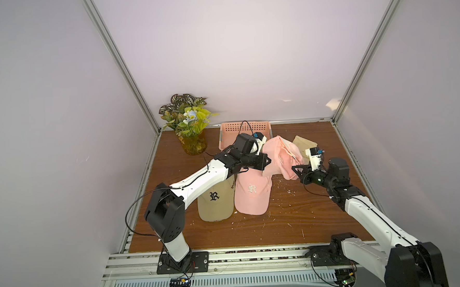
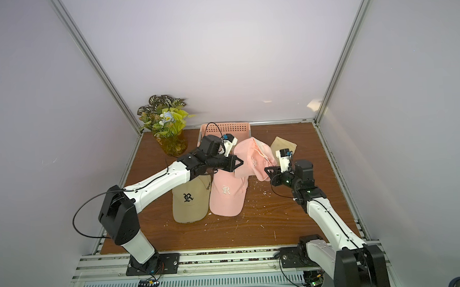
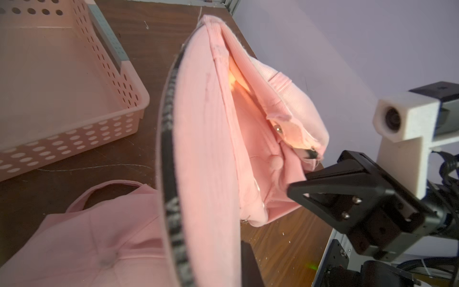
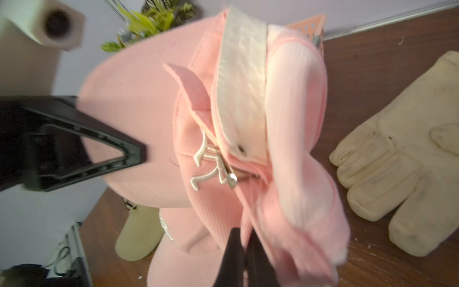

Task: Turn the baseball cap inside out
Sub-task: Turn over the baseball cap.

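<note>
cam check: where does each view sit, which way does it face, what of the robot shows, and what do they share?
Top views: high at the front, looking down at the table; both arms show.
Left wrist: on the left arm, looking along the held pink cap to the right gripper.
Right wrist: on the right arm, facing the left gripper; own fingers show.
Shared: the held pink cap, basket.

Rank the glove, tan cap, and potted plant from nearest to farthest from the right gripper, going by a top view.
From the right gripper:
1. Glove, just behind it, by the back wall side.
2. Tan cap, across the table, under the left arm.
3. Potted plant, far back corner.
</note>
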